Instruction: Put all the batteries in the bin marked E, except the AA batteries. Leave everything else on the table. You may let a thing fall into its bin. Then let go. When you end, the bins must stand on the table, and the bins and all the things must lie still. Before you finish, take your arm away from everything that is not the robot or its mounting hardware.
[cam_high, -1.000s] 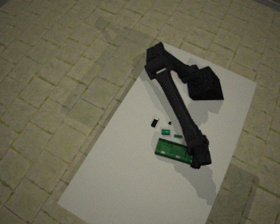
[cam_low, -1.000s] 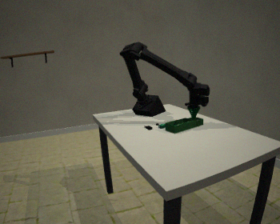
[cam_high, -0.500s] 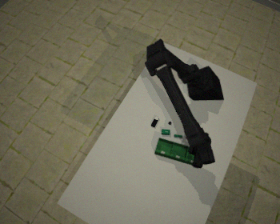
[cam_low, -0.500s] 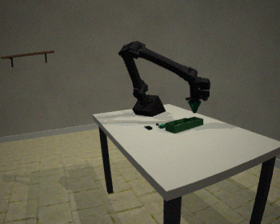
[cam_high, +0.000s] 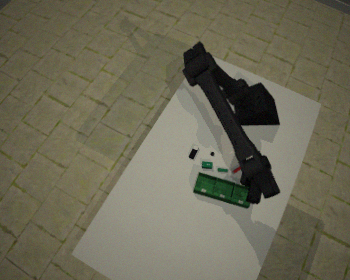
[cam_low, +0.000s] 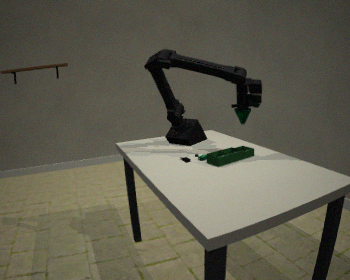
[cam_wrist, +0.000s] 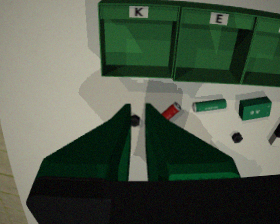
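The bin marked E is the middle compartment of a green three-part row; no thing shows inside it. A green cylindrical battery lies on the table in front of it. A green block-shaped battery lies beside that. A red cylindrical battery lies slanted, partly hidden by a finger. My gripper is shut to a narrow gap, with nothing between the fingers. It hangs high above the table, in front of the bin marked K.
A small black piece shows below and behind the left finger. Another small black piece lies near the green block. A black-and-white object lies farther along. The third bin is partly cut off in the wrist view.
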